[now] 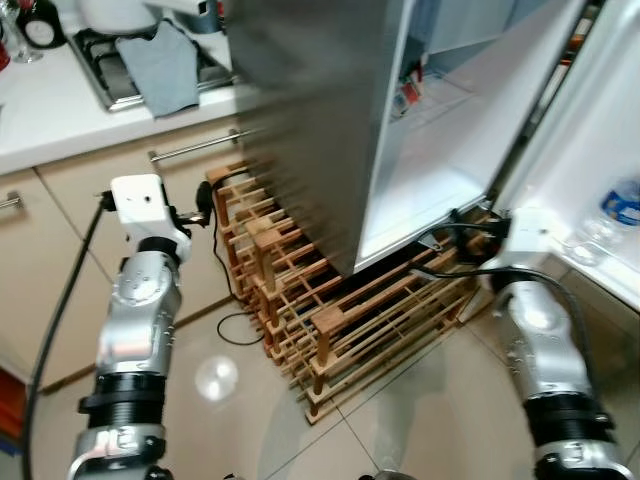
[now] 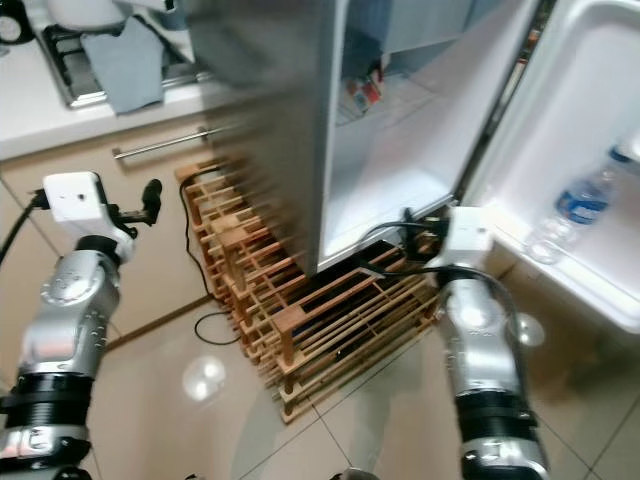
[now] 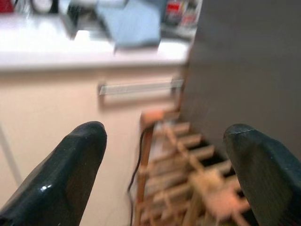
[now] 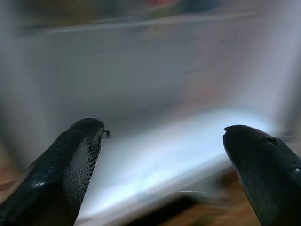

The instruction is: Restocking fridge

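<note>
Nearest the camera, both silver arms are raised with nothing in them: the left gripper (image 3: 162, 174) is spread toward the slatted wooden bottle rack (image 1: 330, 320) on the tiled floor, and the right gripper (image 4: 162, 172) — also spread — faces the open white-lined steel fridge (image 1: 440, 150). Farther off, a clear plastic water bottle (image 2: 585, 195) sits in the door shelf; restocking looks barely begun.
</note>
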You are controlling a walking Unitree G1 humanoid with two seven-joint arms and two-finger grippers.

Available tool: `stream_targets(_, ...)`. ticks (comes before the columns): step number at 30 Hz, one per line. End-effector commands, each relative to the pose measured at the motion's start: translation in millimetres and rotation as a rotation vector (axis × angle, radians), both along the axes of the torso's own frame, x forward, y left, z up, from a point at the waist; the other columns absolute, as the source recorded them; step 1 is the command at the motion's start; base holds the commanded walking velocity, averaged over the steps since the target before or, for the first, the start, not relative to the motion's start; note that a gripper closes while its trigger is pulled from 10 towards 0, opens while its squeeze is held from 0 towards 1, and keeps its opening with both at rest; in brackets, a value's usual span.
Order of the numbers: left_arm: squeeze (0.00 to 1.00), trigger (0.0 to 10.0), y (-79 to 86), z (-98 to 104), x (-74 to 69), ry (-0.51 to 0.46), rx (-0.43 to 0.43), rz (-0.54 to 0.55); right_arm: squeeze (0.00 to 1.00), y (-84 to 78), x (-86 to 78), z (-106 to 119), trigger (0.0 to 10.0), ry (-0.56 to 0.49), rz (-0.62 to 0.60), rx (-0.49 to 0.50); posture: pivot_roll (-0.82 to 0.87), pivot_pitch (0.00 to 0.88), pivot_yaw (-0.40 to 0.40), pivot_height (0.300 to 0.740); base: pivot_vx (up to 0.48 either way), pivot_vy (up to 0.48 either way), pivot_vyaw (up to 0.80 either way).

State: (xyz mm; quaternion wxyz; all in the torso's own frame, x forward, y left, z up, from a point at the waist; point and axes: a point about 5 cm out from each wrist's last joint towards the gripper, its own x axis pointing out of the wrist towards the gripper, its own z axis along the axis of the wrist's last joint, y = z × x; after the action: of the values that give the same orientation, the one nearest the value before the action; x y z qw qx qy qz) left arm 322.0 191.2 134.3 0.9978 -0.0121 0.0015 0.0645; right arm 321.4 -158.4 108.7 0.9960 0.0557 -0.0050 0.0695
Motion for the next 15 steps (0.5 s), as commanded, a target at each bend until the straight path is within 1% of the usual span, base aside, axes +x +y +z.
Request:
stream_targets(1, 0.0, 10.0, -4.5, -1.0, -3.8, 0.0, 0.021, 0.017, 0.0, 9.1, 0.8, 1.7, 10.0, 0.003, 0.042, -0.005, -0.02, 0.0, -0.019, 0.74, 0.0, 0.0, 0.61)
stream_targets(2, 0.0, 10.0, -7.1, -3.4, -5.8, 0.009, 0.023, 0.018, 0.0, 12.6, 0.4, 1.0, 10.0, 0.005, 0.052, -0.002, -0.02, 0.0, -0.02, 0.74, 0.0, 0.0, 0.61)
stream_targets(4, 0.0, 10.0, -11.1, -10.6, -14.6, 0.03, 0.021, 0.02, 0.0, 20.6, -1.7, -1.8, 10.0, 0.013, 0.075, 0.001, 0.0, 0.0, -0.028, 0.74, 0.0, 0.0, 0.6)
stream_targets(6, 0.0, 10.0, -18.9, -12.9, -18.9, 0.035, 0.012, 0.011, 0.0, 19.9, -3.4, -2.4, 10.0, 0.016, 0.083, -0.001, 0.01, 0.0, -0.036, 0.74, 0.0, 0.0, 0.59)
stream_targets(9, 0.0, 10.0, -42.8, -9.4, -14.3, 0.019, -0.006, -0.065, 0.0, 16.7, -4.5, -3.1, 10.0, 0.023, 0.087, -0.03, -0.01, 0.0, -0.033, 0.74, 0.0, 0.0, 0.58)
stream_targets(11, 0.0, 10.0, -56.4, 3.4, -9.3, -0.043, 0.029, -0.118, 0.0, 10.4, -3.5, 1.3, 10.0, 0.013, 0.07, -0.027, -0.02, 0.0, -0.033, 0.74, 0.0, 0.0, 0.58)
stream_targets(12, 0.0, 10.0, -60.6, 8.5, -7.8, -0.074, 0.06, -0.145, 0.0, 7.5, -3.2, 2.8, 10.0, 0.009, 0.059, -0.025, -0.02, 0.0, -0.033, 0.74, 0.0, 0.0, 0.58)
stream_targets(13, 0.0, 10.0, -60.6, 8.5, -7.8, -0.074, 0.06, -0.145, 0.0, 7.5, -3.2, 2.8, 10.0, 0.009, 0.059, -0.025, -0.02, 0.0, -0.033, 0.74, 0.0, 0.0, 0.58)
stream_targets(15, 0.0, 10.0, -62.4, 11.1, -5.5, -0.087, 0.049, -0.16, 0.0, 1.9, -2.6, 2.8, 10.0, 0.011, 0.04, -0.024, -0.02, 0.0, -0.045, 0.74, 0.0, 0.0, 0.58)
